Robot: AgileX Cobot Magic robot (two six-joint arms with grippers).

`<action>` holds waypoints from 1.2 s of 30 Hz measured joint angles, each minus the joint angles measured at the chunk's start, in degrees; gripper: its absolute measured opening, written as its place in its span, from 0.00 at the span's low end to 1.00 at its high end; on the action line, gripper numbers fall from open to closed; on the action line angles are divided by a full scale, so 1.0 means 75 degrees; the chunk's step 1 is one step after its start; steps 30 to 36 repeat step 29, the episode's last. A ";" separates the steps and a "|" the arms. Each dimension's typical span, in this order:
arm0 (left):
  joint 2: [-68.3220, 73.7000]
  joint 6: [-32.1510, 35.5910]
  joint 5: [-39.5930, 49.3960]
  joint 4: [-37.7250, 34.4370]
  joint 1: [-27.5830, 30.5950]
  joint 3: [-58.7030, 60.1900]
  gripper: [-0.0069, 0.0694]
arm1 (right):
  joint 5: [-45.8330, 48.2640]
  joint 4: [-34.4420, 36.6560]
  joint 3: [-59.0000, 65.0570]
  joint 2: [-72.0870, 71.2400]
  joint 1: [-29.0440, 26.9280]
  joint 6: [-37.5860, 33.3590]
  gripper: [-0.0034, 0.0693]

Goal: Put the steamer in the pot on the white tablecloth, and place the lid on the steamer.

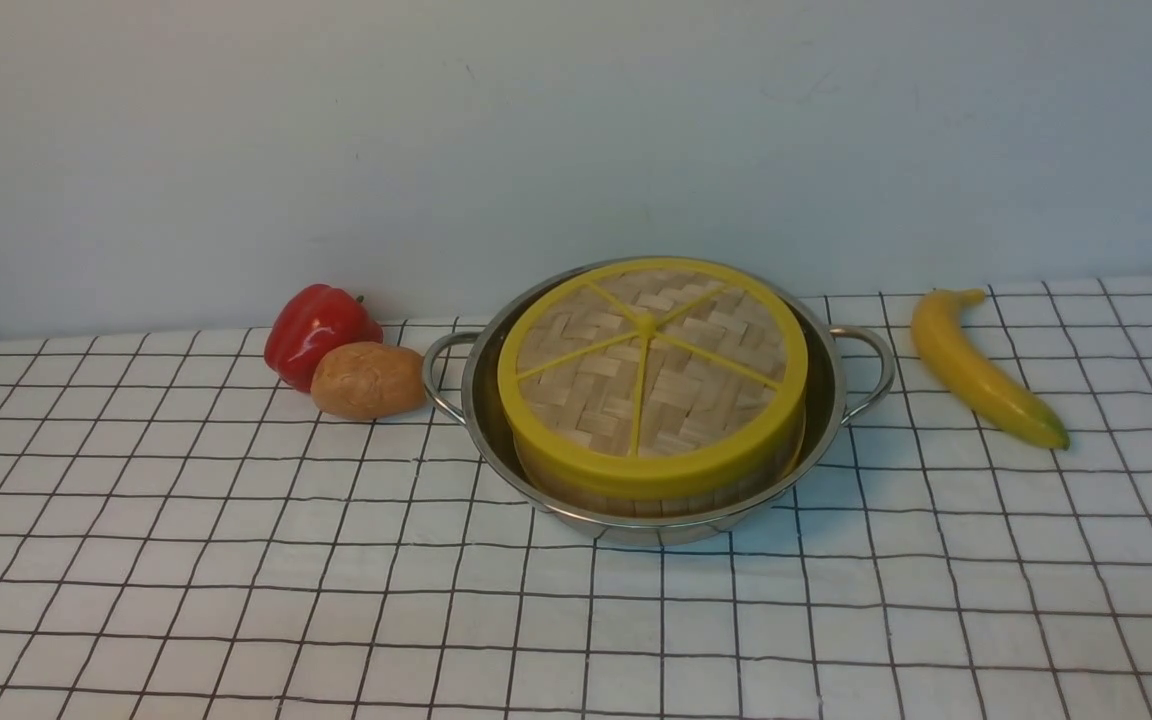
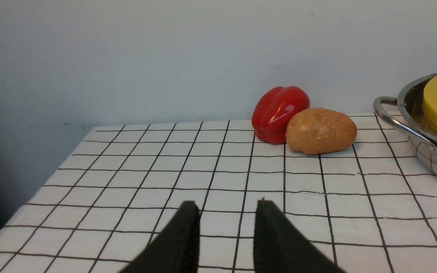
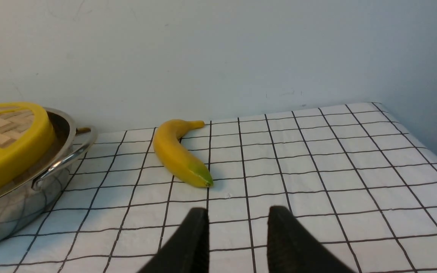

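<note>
At the far left of the spread, the left gripper (image 2: 224,227) hangs over bare cloth with its two black, wedge-shaped fingers parted and nothing between them. Beyond it, near the back wall, a glossy red bell pepper (image 1: 320,332) with lobed sides touches a matte, tan, lumpy potato (image 1: 368,380), which lies just beside the pot's left loop handle.

In the middle stands the pot (image 1: 826,400), wide, shallow and mirror-bright steel, its wall reflecting the grid lines in the wrist views. Inside it sits the steamer (image 1: 636,497), of which only a band of pale bamboo strips shows below the lid. The lid (image 1: 648,372) lies on top of the steamer: a flat disc of woven bamboo strips, ringed by a thick smooth yellow rim, with thin yellow spokes meeting at a small hub in the centre. It appears to sit slightly tilted, lower on the near side.

To the right, well apart from the pot's right handle, a smooth yellow banana (image 1: 984,368) lies curved, with a greenish tip toward the front. The right gripper (image 3: 237,231) hovers over the cloth nearer the camera, its black fingers also spread and empty.

Everything rests on the white tablecloth (image 1: 236,560), a faintly wrinkled cloth ruled with thin black squares. Behind it rises a plain, pale grey-blue wall.
</note>
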 joint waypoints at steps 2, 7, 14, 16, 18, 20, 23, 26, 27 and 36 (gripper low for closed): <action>0.0000 0.0000 0.0000 0.0000 0.0000 0.0000 0.36 | 0.0000 0.0000 0.0000 0.0000 0.0000 0.0000 0.38; 0.0000 0.0000 0.0000 0.0000 0.0000 0.0000 0.37 | 0.0000 0.0000 0.0000 0.0000 0.0000 0.0000 0.38; 0.0000 0.0000 0.0000 0.0000 0.0000 0.0000 0.39 | 0.0000 0.0003 0.0000 0.0000 0.0000 0.0000 0.38; 0.0000 0.0000 0.0000 0.0000 0.0000 0.0000 0.40 | 0.0000 0.0003 0.0000 0.0000 0.0000 0.0000 0.38; 0.0000 0.0000 0.0000 0.0000 0.0000 0.0000 0.40 | 0.0000 0.0003 0.0000 0.0000 0.0000 0.0000 0.38; 0.0000 0.0000 0.0000 0.0000 0.0000 0.0000 0.41 | 0.0000 0.0003 0.0000 0.0000 0.0000 0.0000 0.38; 0.0000 0.0000 0.0000 0.0000 0.0000 0.0000 0.41 | 0.0000 0.0003 0.0000 0.0000 0.0000 0.0000 0.38; 0.0000 0.0000 0.0000 0.0000 0.0000 0.0000 0.41 | 0.0000 0.0003 0.0000 0.0000 0.0000 0.0000 0.38; 0.0000 0.0000 0.0000 0.0000 0.0000 0.0000 0.41 | 0.0000 0.0003 0.0000 0.0000 0.0000 0.0000 0.38; 0.0000 0.0000 0.0000 0.0000 0.0000 0.0000 0.41 | 0.0000 0.0003 0.0000 0.0000 0.0000 0.0000 0.38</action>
